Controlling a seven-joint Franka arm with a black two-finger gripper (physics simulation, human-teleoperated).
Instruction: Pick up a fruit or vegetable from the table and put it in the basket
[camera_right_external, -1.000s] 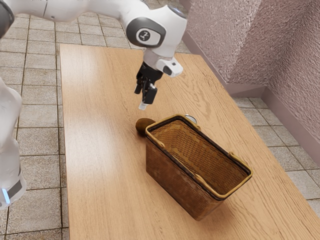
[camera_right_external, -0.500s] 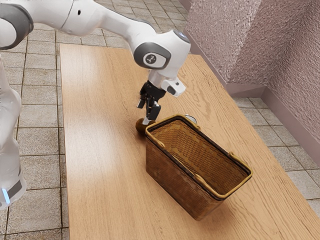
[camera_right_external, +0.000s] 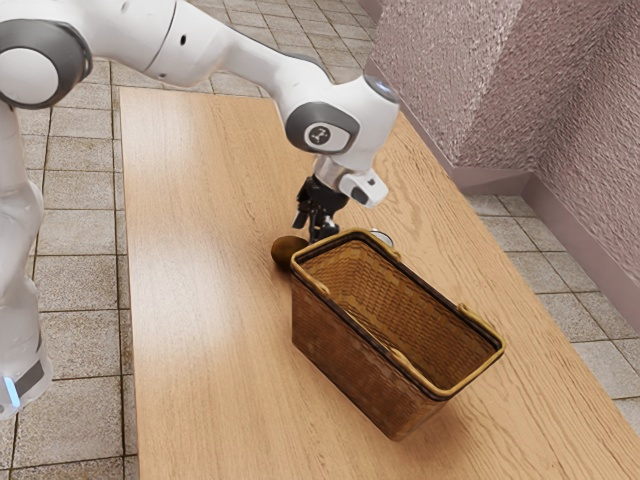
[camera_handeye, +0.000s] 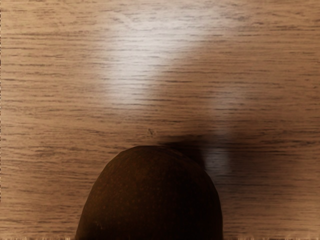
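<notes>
A robot arm (camera_right_external: 260, 62) reaches in from the upper left of the exterior view, its black gripper (camera_right_external: 314, 231) pointing down near the center of the frame, above the worktop (camera_right_external: 200, 360) and close to the basket's far-left corner. The two fingers stand apart; their lower ends are partly hidden, so the exact width cannot be told, and they have hold of nothing. A dark brown, rounded fruit or vegetable (camera_right_external: 287, 251) rests on the wooden surface left of center, just beside the brown wicker basket (camera_right_external: 350, 365), at lower right. A pale, rounded object (camera_right_external: 382, 237) lies partly hidden behind the basket's rim. In the wrist view, a dark, rounded form looms at bottom center, beneath the hand.
</notes>
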